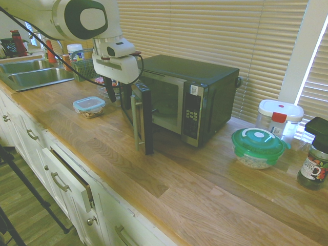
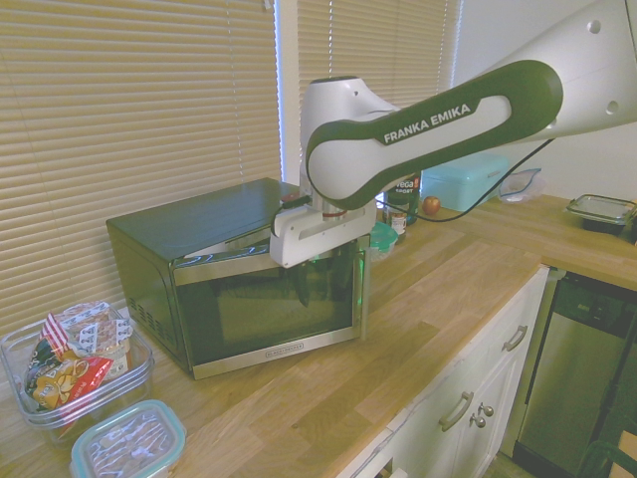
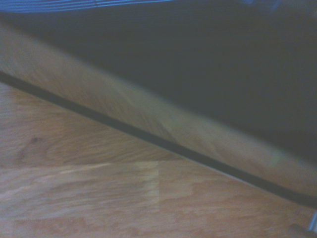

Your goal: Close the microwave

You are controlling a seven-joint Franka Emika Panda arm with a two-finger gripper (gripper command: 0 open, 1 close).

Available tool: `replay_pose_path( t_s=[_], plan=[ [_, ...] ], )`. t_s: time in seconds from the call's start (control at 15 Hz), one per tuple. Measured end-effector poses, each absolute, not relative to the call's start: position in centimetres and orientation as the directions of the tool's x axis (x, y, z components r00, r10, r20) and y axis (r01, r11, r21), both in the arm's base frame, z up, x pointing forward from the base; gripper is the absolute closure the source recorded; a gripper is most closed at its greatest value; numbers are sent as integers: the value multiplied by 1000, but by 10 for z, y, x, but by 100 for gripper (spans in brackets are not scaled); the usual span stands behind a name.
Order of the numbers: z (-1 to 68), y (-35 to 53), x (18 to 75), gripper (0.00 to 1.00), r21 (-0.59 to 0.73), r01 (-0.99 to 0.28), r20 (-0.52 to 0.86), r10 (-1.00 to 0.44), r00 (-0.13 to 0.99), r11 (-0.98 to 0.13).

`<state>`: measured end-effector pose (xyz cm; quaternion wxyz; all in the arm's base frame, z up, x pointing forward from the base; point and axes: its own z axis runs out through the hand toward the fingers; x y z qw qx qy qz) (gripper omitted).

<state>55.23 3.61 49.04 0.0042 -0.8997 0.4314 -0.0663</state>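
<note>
Wooden countertop [image 1: 154,174] bears microwave [image 1: 205,97], door ajar; tool [image 1: 114,92] beside door, opening unclear.

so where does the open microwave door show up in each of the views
First exterior view: the dark glass microwave door with the silver handle stands ajar at centre-left, swung toward the counter edge, below the hand.
Second exterior view: the door fills the centre, seen face-on.
Wrist view: too blurred to tell; only a dark mass above wood.
Shared landmark: the black boxy microwave top.

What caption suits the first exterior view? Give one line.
End effector behind the microwave's half-open door, positioned to push it shut.
</note>
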Motion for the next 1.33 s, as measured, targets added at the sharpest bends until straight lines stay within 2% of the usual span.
replay_pose_path(
  t_s=[0.73, 1.33],
  plan=[
    [501, 4, 649, 0, -45, -807, 84, -807, 585, -589],
    [496, -23, 697, 0, -9, -768, -19, -768, 640, -640]
  ],
)
